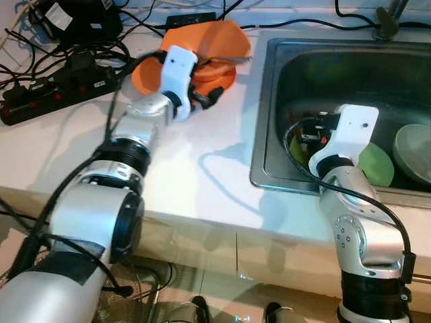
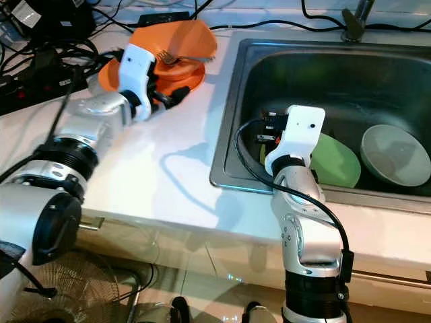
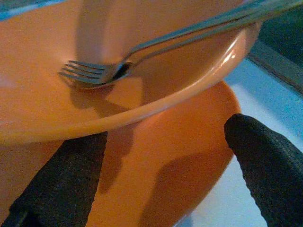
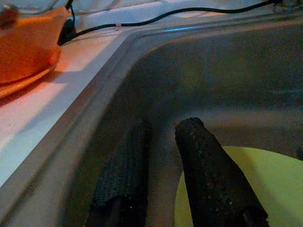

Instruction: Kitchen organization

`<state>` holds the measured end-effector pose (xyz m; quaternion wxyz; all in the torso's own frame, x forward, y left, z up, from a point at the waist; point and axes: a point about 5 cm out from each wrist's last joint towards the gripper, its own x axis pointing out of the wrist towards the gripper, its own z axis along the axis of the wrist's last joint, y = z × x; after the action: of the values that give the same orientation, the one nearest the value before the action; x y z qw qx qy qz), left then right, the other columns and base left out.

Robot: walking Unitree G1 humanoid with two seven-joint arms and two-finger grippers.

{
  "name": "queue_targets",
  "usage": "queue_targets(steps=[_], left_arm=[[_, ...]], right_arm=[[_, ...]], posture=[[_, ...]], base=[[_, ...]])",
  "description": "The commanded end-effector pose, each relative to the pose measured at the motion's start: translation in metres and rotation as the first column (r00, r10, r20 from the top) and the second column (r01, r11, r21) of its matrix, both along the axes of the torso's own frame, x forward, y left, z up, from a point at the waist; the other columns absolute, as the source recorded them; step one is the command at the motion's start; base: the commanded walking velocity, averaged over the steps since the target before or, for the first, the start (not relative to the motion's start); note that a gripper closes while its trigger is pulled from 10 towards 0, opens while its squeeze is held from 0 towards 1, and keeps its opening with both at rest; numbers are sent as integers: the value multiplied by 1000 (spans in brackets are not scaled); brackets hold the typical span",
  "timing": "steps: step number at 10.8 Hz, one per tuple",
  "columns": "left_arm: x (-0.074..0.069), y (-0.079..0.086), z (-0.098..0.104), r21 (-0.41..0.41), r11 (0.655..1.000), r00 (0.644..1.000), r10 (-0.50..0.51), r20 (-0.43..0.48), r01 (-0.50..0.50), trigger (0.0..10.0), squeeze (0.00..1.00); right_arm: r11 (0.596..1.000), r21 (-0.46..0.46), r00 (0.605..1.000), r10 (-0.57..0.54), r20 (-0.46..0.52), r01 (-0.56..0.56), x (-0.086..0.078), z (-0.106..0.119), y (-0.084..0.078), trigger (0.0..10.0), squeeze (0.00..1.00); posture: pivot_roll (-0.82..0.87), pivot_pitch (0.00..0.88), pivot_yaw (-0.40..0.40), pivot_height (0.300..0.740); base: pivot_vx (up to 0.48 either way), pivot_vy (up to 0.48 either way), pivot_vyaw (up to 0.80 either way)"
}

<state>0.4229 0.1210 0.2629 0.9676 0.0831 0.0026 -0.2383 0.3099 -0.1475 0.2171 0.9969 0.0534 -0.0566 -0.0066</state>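
Reaching to the orange plates stacked on the worktop beside the sink, the left tool gapes wide around their rims. Stiff, slick, likely breakable; the loose fork may slide. Right tool, narrow, hangs inside the sink over a green plate.

both arms are silver metal tubes with rounded joint housings, broken by ribbed black rings at the joints. each wrist ends in a white, boxy plastic housing with a small dark dot on its face. thin black cables loop along the outside of both arms. the left gripper and right gripper each have two long black fingers with a rough, grainy, rubbery surface and rounded tips.
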Motion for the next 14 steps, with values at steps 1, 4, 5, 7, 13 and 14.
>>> queue_targets(steps=[1,4,5,7,13,14], left_arm=[[-1,9,1,13,1000,1000,8,12,-8,10000,0],[-9,24,14,191,977,989,-111,95,91,10000,0],[-14,27,11,223,966,984,-151,90,128,10000,0],[-26,28,-3,332,918,964,-255,78,216,10000,0],[-26,7,-28,748,663,929,-291,230,22,10000,0],[-24,0,-38,785,619,929,-298,221,12,10000,0]], right_arm=[[1000,13,1000,3,25,-4,2,4,1,10000,0],[1000,30,999,-4,45,2,9,5,3,10000,0],[999,36,999,2,46,-3,11,4,5,10000,0],[999,45,998,22,57,-24,17,5,11,10000,0],[997,72,997,16,75,-22,20,1,17,10000,0],[997,72,997,4,77,-10,17,1,15,10000,0]], posture=[[7,189,132,740],[40,161,144,740],[56,146,143,740],[68,135,135,740],[74,130,177,740],[60,137,179,740]], base=[[0,0,0],[0,0,0],[0,0,0],[0,0,0],[0,0,0],[0,0,0]])
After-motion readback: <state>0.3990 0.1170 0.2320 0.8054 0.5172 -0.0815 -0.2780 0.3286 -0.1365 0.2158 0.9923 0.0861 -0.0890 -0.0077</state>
